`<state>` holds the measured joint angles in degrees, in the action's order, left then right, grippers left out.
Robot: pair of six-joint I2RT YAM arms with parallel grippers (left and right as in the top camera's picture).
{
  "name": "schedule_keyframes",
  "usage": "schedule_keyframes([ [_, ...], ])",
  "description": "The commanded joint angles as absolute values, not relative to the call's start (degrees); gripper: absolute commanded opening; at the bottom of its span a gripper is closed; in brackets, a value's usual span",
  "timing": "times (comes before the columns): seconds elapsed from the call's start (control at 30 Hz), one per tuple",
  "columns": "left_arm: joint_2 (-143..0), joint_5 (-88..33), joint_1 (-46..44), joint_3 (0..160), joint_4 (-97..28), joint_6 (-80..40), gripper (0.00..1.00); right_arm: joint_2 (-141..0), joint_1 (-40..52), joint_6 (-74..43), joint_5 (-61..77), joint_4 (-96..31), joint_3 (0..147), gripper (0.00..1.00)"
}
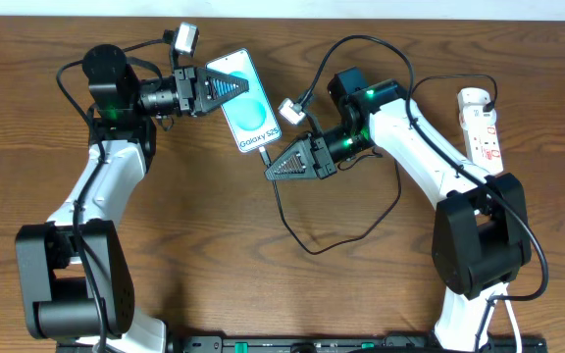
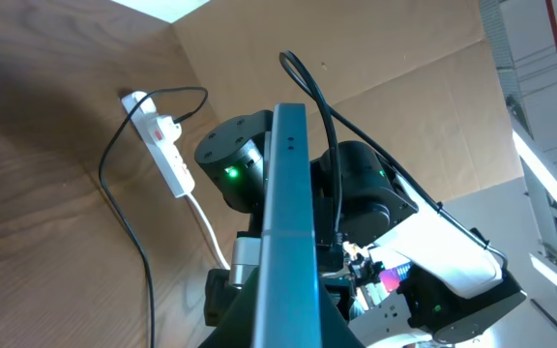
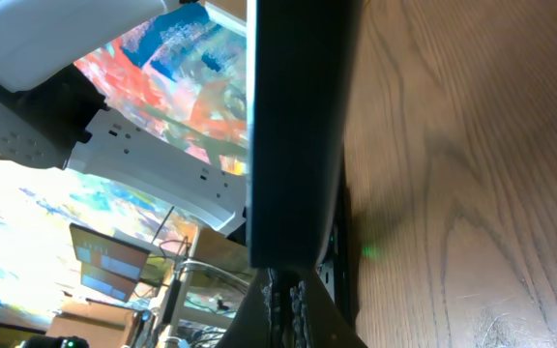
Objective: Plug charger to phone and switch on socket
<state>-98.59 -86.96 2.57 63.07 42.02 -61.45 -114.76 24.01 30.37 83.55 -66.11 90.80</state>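
Observation:
The phone (image 1: 248, 110), with a cyan screen reading "Galaxy S25", is held tilted above the wooden table. My left gripper (image 1: 241, 86) is shut on its upper end. In the left wrist view the phone (image 2: 288, 213) shows edge-on between the jaws. My right gripper (image 1: 271, 167) is shut on the charger plug (image 3: 283, 290), whose tip is against the phone's lower end (image 3: 298, 126). From there the charger cable (image 1: 307, 245) loops over the table towards the socket (image 1: 484, 123), a white power strip with red marks at the right edge, also seen as the socket (image 2: 162, 145) from the left wrist.
The right arm's white link (image 1: 430, 147) lies close beside the socket. The socket's white cord (image 2: 211, 232) runs towards the arm bases. A black rail (image 1: 292, 343) lines the table's front edge. Bare wood (image 1: 214, 235) lies between the arms.

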Motion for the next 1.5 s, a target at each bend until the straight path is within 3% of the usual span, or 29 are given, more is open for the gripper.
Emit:
schedule_keyframes([
  [0.0,-98.85,-88.12,2.87,63.59,42.46,-60.45,0.07,-114.85,23.57,30.26,84.36,-65.98,91.77,0.01],
  [1.47,-99.02,-87.33,3.25,63.59,42.44,-58.87,0.07,-114.85,23.35,29.8,84.58,-66.0,91.77,0.01],
])
